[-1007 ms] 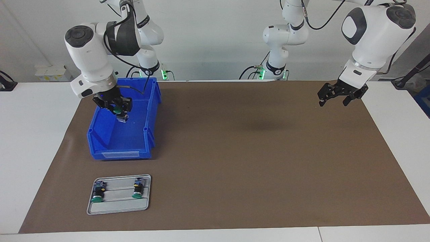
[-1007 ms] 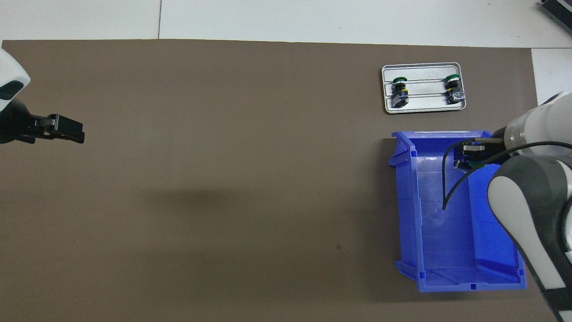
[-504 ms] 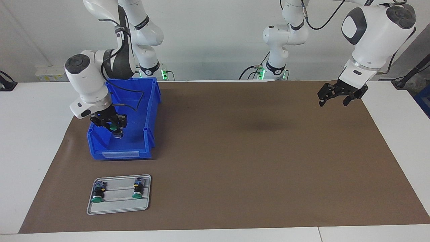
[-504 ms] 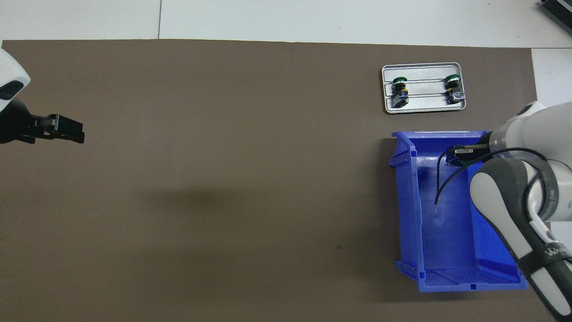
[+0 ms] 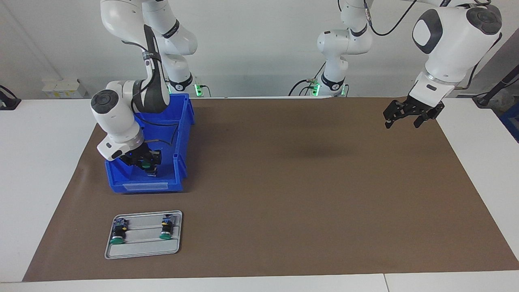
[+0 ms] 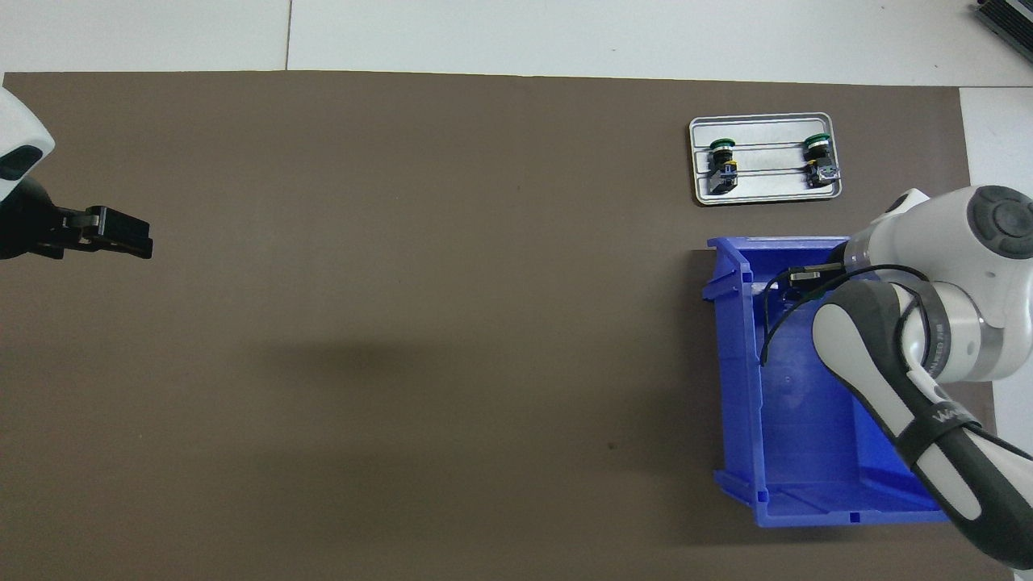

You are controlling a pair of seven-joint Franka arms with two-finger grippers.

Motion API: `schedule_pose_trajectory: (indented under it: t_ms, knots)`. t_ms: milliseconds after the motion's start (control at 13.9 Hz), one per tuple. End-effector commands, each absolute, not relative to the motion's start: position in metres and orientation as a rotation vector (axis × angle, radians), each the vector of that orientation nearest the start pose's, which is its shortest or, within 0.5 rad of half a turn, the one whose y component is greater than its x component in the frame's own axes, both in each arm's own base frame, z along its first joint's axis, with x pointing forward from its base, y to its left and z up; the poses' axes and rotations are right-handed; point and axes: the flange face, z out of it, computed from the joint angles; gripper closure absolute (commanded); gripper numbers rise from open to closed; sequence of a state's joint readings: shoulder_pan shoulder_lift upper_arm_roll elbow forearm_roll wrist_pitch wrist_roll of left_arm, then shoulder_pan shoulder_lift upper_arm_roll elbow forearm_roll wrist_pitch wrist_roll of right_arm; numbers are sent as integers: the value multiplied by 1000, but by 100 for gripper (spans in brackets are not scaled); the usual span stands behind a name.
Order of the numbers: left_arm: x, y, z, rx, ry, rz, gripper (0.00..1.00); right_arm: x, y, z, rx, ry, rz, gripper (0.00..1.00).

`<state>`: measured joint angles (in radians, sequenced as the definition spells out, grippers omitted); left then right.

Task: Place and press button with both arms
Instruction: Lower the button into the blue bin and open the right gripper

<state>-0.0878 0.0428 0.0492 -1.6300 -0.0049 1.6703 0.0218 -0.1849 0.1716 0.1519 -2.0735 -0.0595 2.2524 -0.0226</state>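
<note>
I have the right gripper pinching a green-capped button, held in the air over the end of the blue bin farthest from the robots. Two more buttons lie on the grey tray, farther from the robots than the bin. My left gripper waits with fingers spread over the brown mat, at the left arm's end.
</note>
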Motion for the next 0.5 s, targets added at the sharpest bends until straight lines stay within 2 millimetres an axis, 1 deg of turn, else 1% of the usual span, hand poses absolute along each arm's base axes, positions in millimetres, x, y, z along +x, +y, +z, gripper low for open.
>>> schedule_pose_trajectory:
  t_ms: [0,72,144,288,432]
  knots:
    - [566,-21,582,-3155,82,-10,0,570,-20,343,-3148,-70,-49,93]
    - [566,-22,582,-3155,87,-10,0,569,-17,342,-3148,-80,-47,56]
    - [566,-21,582,-3155,84,-10,0,569,-17,342,-3149,-82,-44,33]
    - [566,-22,582,-3155,87,-10,0,571,-16,344,-3148,-70,-51,20]
    - [566,-22,582,-3155,87,-10,0,573,-16,352,-3149,-48,-70,11]
